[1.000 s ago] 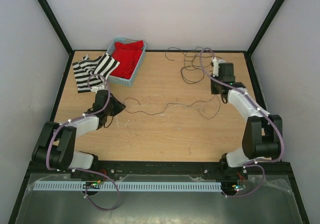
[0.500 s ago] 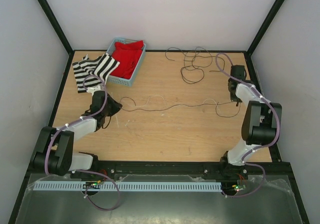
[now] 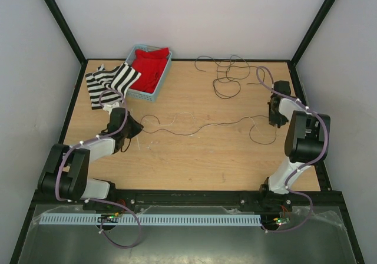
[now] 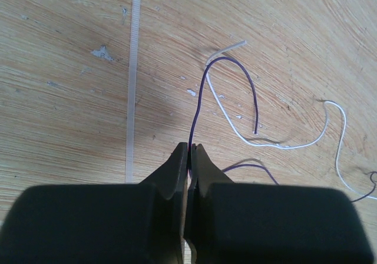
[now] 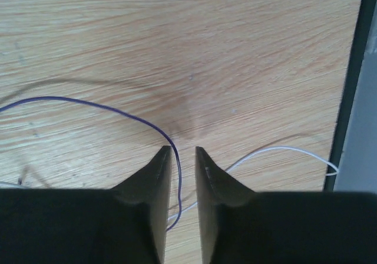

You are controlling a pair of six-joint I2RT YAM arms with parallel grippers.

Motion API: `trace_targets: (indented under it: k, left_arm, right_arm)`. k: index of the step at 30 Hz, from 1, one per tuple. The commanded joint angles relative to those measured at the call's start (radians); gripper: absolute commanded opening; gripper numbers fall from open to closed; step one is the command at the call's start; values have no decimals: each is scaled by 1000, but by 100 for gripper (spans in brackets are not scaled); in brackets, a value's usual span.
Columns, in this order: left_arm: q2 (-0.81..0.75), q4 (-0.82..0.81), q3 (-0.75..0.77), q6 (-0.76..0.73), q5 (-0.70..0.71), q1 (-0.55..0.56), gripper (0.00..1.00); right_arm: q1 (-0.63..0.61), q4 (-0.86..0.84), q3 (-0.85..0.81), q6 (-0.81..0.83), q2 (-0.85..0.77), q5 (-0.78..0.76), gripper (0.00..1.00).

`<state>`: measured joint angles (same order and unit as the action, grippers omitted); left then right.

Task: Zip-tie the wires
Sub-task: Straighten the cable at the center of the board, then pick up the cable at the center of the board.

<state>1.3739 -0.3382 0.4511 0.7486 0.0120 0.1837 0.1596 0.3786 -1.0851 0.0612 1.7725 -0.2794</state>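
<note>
The wires (image 3: pixel 200 124) are thin dark and pale strands stretching across the table's middle, with more loops at the back (image 3: pixel 227 75). My left gripper (image 3: pixel 134 128) is shut on a dark purple wire (image 4: pixel 203 93), which loops out ahead of the closed tips (image 4: pixel 189 149). A pale wire (image 4: pixel 277 147) curls to its right. The zip tie (image 4: pixel 132 81), a straight white strip, lies flat on the wood just left of the left gripper. My right gripper (image 3: pixel 274 118) is open low over the table, and a purple wire (image 5: pixel 112 109) runs down between its fingertips (image 5: pixel 182 150), close to the left one.
A blue basket (image 3: pixel 159 86) holding red cloth stands at the back left, with a black-and-white striped cloth (image 3: pixel 109 81) beside it. The black frame rail (image 5: pixel 353 81) runs close on the right of my right gripper. A white wire (image 5: pixel 283 151) lies by that rail.
My right arm has swung from the back toward the right edge and nearer. The strand between the two grippers has been drawn out straighter. The left gripper has barely shifted.
</note>
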Motion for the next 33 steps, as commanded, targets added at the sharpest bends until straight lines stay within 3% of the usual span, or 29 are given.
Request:
trace_targets:
  k: [1, 6, 7, 8, 15, 16, 17, 18, 26, 33]
  left_arm:
    - [5, -24, 0, -3, 20, -6, 7]
    - [-24, -22, -3, -12, 39, -6, 14]
    - [-30, -22, -3, -12, 42, -6, 21]
    - [-36, -22, -2, -12, 45, -8, 34]
    - [-77, -21, 34, -10, 50, -19, 69]
    - [-91, -22, 41, -15, 49, -22, 77]
    - [-111, -21, 49, -20, 51, -26, 94]
    - [-130, -21, 57, -34, 52, -29, 98]
    - [-292, -9, 125, -80, -55, -75, 99]
    - [-382, -68, 183, -94, -215, -78, 99]
  right_arm:
    - [-5, 15, -32, -18, -71, 69, 41]
    - [-4, 25, -59, -21, -156, 89, 66]
    - [-3, 28, -66, -23, -174, 111, 70]
    - [-4, 27, -73, -31, -192, 145, 74]
    - [-85, -149, -77, -105, -252, 410, 87]
    - [-109, -196, -75, -121, -241, 415, 90]
    - [-131, -236, -80, -135, -224, 418, 92]
    - [-147, -284, -87, -151, -201, 420, 94]
    - [-164, -491, -308, -259, 83, 304, 96]
    - [-164, -498, -524, -264, 312, 257, 95]
